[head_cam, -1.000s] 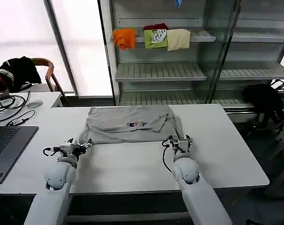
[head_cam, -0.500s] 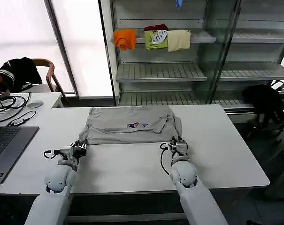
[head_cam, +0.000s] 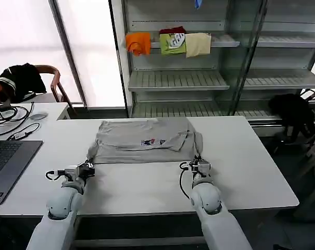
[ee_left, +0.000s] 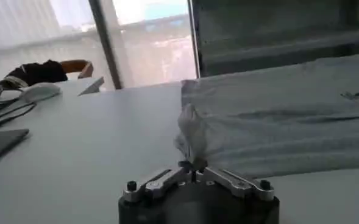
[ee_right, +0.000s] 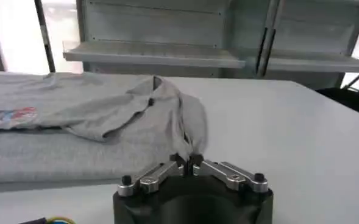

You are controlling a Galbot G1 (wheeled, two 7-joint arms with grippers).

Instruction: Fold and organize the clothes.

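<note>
The clothes are one light grey T-shirt point(head_cam: 144, 139) with a small coloured chest print, lying partly folded across the far half of the white table point(head_cam: 251, 172). My left gripper point(head_cam: 87, 166) is shut on the shirt's near left corner point(ee_left: 190, 137). At the near right corner point(ee_right: 191, 131), my right gripper point(head_cam: 201, 165) is shut on the fabric. Both corners are drawn toward the table's near side, and each rises in a small peak out of the jaws. The print point(ee_right: 8, 115) lies flat on the upper layer.
A laptop point(head_cam: 6, 161), cables and a mouse point(head_cam: 37, 115) sit at the left. Behind the table stands a metal shelf point(head_cam: 178, 78) with orange, green and cream folded cloths point(head_cam: 170, 42). Black garments lie on a chair point(head_cam: 22, 78) and at the right point(head_cam: 292, 112).
Both grippers have drawn back toward the near edge, pulling the shirt's near corners with them. The shirt's near hem has stretched closer to me.
</note>
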